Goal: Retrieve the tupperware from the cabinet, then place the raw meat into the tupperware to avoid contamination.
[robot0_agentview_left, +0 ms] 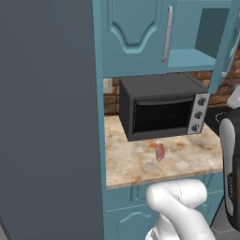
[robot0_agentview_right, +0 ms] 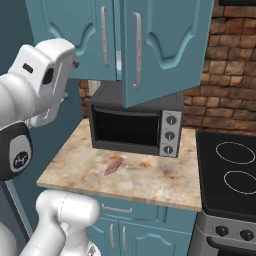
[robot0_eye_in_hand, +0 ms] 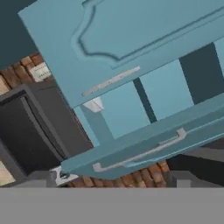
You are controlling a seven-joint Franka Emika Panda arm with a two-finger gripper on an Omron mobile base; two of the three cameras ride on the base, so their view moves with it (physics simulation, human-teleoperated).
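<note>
Step in hand: fetch the tupperware from the cabinet (robot0_agentview_left: 136,28); nothing is grasped yet

- Pincer: the gripper (robot0_eye_in_hand: 113,178) stands wide, its two dark tips far apart at the near edge of the hand view, with nothing between them
- Cabinet: the left door (robot0_agentview_right: 75,35) is shut; the right door (robot0_agentview_right: 160,45) is swung out toward you over the microwave (robot0_agentview_right: 135,125). In the left base view the teal shelf (robot0_agentview_left: 190,58) shows bare where you can see it
- Tupperware (robot0_eye_in_hand: 94,105): a small pale shape in the gap between the two doors in the hand view; I judge this to be the container, sitting on the left part of the shelf behind the shut door. It is too small to be sure
- Raw meat (robot0_agentview_left: 160,151): lying on the counter (robot0_agentview_left: 136,168), just in front of the microwave, untouched

How to do it well, as a judgement:
- Your hand is high and out in front of the cabinet, roughly in line with the open right door, looking at the doors at an angle. Bring it round to the front of the open bay before going in; do not cut across the edge of the open door or its handle (robot0_eye_in_hand: 140,153)
- Enter level with the shelf, jaws kept wide, then reach left toward the pale shape
- Span the container's short side and close on its walls, not its rim
- Draw it straight out toward you, clear of the door edge, before lowering it to the counter beside the meat
</note>
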